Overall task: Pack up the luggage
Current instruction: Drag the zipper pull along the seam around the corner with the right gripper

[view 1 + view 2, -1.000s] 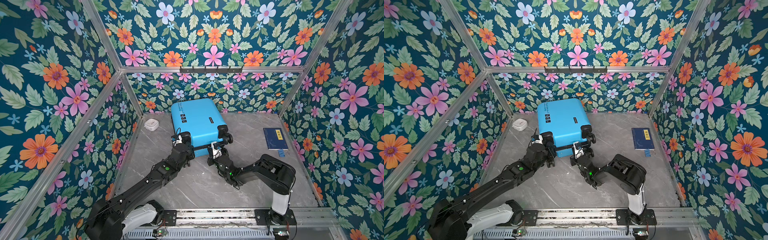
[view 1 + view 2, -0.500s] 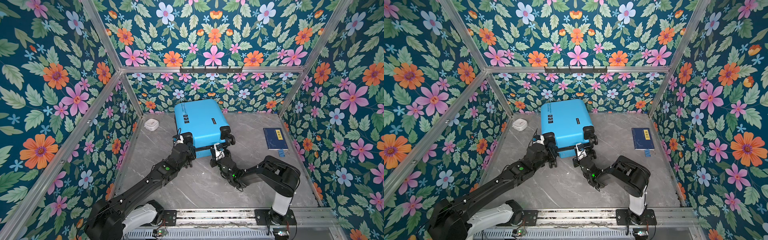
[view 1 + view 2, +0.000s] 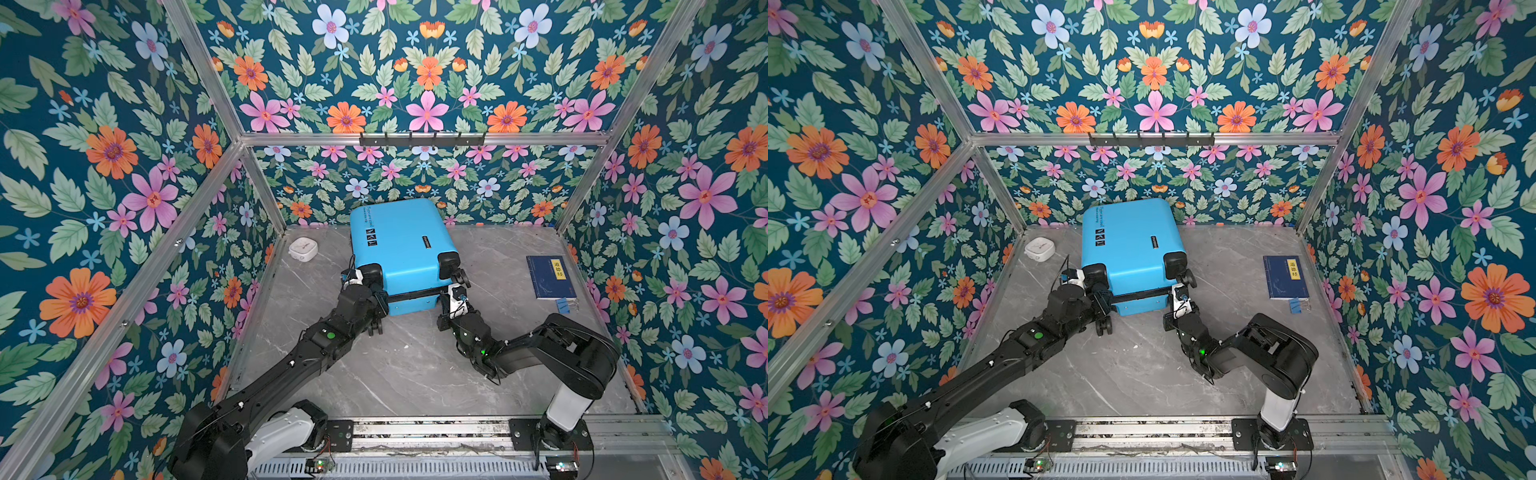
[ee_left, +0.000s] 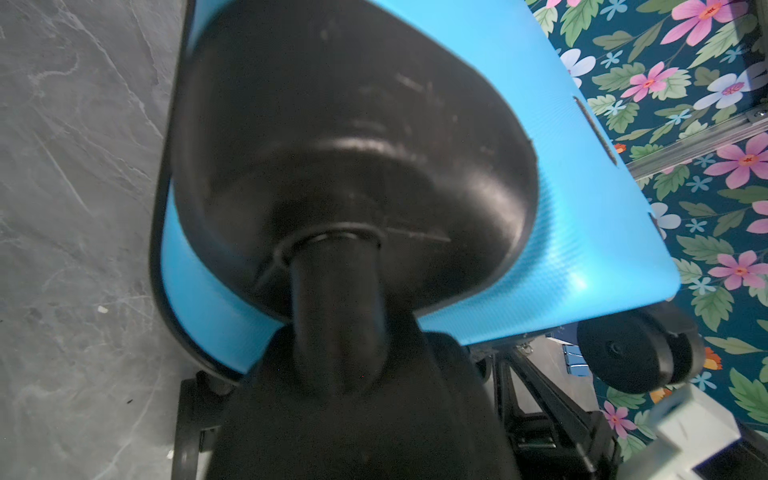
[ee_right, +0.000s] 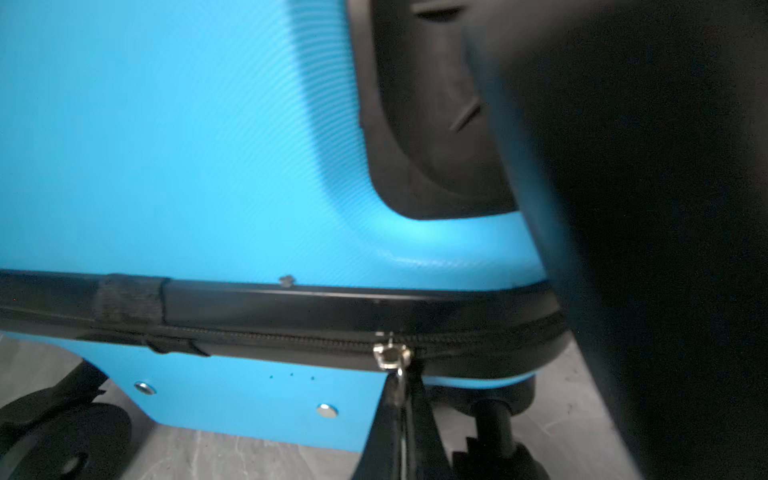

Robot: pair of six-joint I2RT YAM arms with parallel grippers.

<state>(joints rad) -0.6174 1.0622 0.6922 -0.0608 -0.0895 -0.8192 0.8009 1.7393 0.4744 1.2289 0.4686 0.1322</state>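
A grey marble-patterned tabletop [image 3: 415, 365] carries the luggage, a small sky-blue hard-shell suitcase [image 3: 399, 241], which lies flat near the back wall with its wheels towards the arms. The left gripper [image 3: 1098, 293] sits at the near left corner, its jaws partway apart and seemingly clamped round a black caster [image 4: 336, 299]. The right gripper [image 5: 399, 411] is pinched tight on the small metal zipper pull [image 5: 390, 355] at the near right corner. The thin pull could slip from that narrow pinch on the curved corner. The caster could also swivel in the left hold, letting the case skid. A dark-blue book [image 3: 550, 276], a white rounded-square gadget [image 3: 303, 249] and a blue binder clip [image 3: 565, 305] lie outside the case. The book's yellow label seems to read 道德经. The suitcase's black print and icons are too small to read.
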